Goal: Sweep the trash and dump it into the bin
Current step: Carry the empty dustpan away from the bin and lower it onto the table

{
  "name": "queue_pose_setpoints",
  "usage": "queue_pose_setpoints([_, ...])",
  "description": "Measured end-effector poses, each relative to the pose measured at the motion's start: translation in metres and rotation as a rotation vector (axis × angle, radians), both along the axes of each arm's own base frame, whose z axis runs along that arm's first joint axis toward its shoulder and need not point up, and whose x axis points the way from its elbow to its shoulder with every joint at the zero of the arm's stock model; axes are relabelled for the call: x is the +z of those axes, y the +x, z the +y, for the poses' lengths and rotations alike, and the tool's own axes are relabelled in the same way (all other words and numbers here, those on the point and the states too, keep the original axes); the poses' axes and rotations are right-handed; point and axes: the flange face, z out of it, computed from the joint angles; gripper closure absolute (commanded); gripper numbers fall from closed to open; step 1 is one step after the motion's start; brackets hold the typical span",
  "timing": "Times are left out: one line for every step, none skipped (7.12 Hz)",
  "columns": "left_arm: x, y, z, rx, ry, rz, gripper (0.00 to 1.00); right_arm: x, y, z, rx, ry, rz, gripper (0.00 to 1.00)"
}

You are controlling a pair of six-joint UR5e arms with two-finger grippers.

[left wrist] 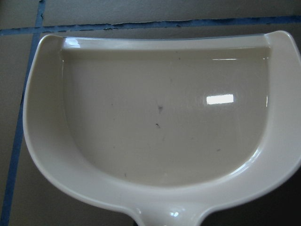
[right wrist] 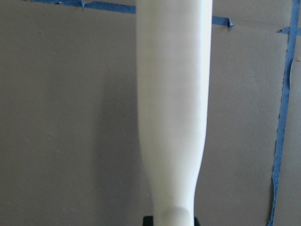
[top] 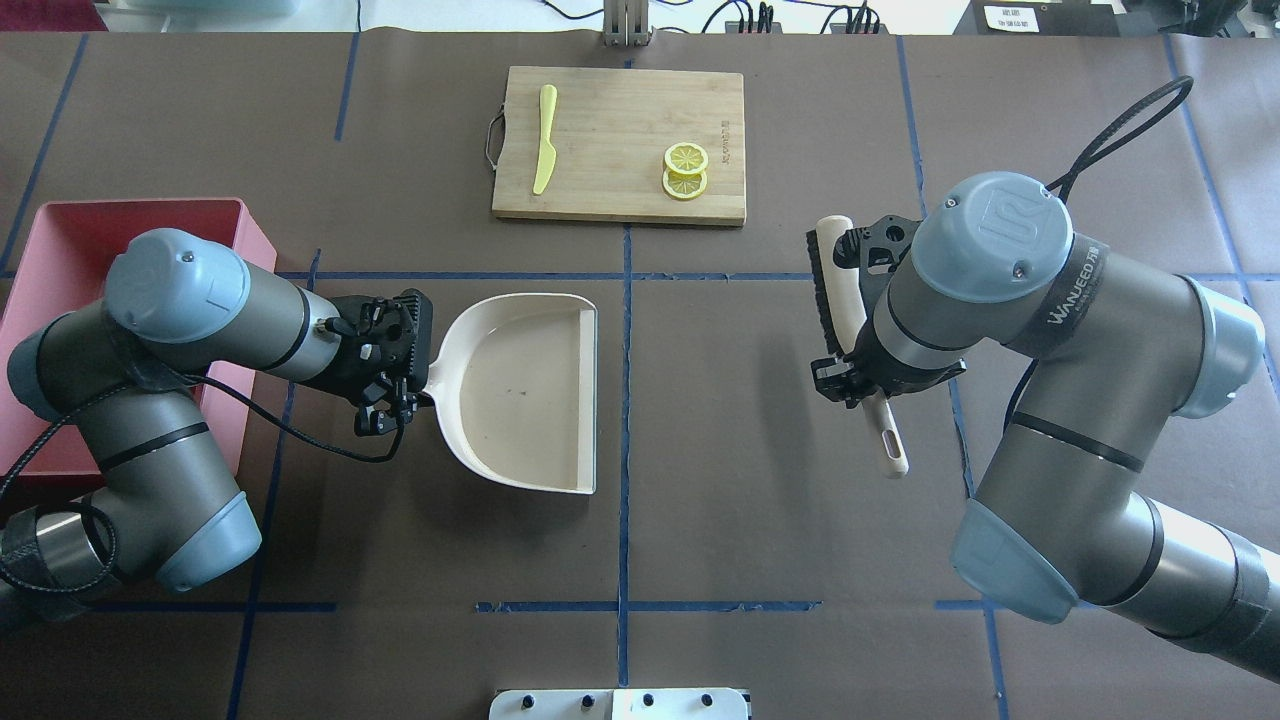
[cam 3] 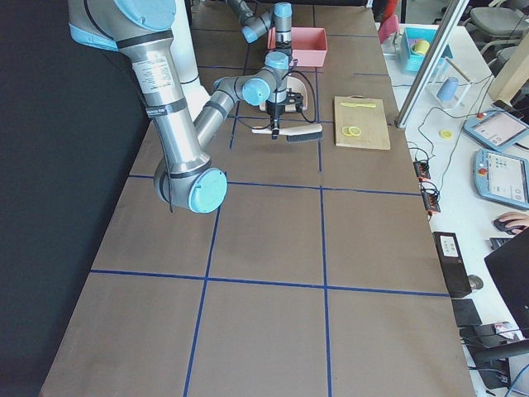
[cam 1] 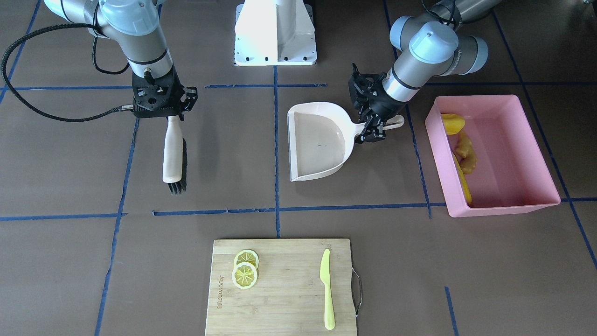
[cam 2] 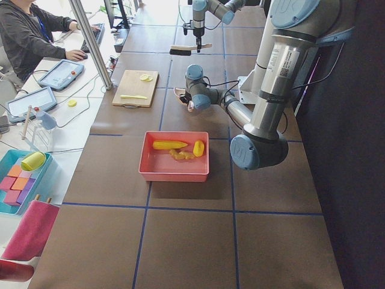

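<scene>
Cutting board (cam 1: 280, 298) bearing two lemon slices (cam 1: 246, 269) and a knife (cam 1: 327, 289), beyond it pink bin (cam 1: 503, 208) holding corn cob (cam 1: 464, 181), ginger root (cam 1: 466, 153) and potato lump (cam 1: 452, 123) along one long wall, beige dustpan (cam 1: 317, 140) with handle clamped in left gripper (cam 1: 374, 129), right gripper (cam 1: 173, 114) clamped on brush (cam 1: 172, 154) handle

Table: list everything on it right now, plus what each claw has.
bin: 1, pink, table's end on the robot's left
corn cob: 1, yellow, in the bin
potato-like lump: 1, yellow, in the bin
ginger root: 1, tan-orange, in the bin
dustpan: 1, beige, empty, mid-table beside the bin
brush: 1, cream handle, black bristles, toward the robot's right
cutting board: 1, wooden, table's far side from the robot
lemon slices: 2, yellow, overlapping on the board
knife: 1, yellow-green, on the board
left claw: 1, black, shut on the dustpan's handle
right claw: 1, black, shut on the brush's handle
</scene>
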Motion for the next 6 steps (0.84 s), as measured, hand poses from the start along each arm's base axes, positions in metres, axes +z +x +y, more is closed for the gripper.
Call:
queue_pose_setpoints([-0.002,0.010,0.000,0.010,0.000,0.000,0.96,0.000,0.000,0.000,0.001,0.000,0.000,1.00])
queue_pose_setpoints([-0.003,0.017,0.004,0.020,0.000,0.000,0.89,0.000,0.000,0.000,0.001,0.000,0.000,1.00])
queue_pose_setpoints([-0.003,0.021,0.006,0.026,-0.001,-0.001,0.71,0.000,0.000,0.000,0.002,-0.001,0.000,1.00])
queue_pose_setpoints([-0.001,0.024,0.006,0.030,-0.003,-0.004,0.16,0.000,0.000,0.000,0.002,-0.001,0.000,1.00])
queue_pose_setpoints([-0.002,0.027,0.006,0.033,-0.003,-0.005,0.00,0.000,0.000,0.000,0.003,-0.001,0.000,1.00])
queue_pose_setpoints([-0.005,0.029,0.006,0.034,-0.001,-0.002,0.00,0.000,0.001,-0.001,0.004,-0.002,0.000,1.00])
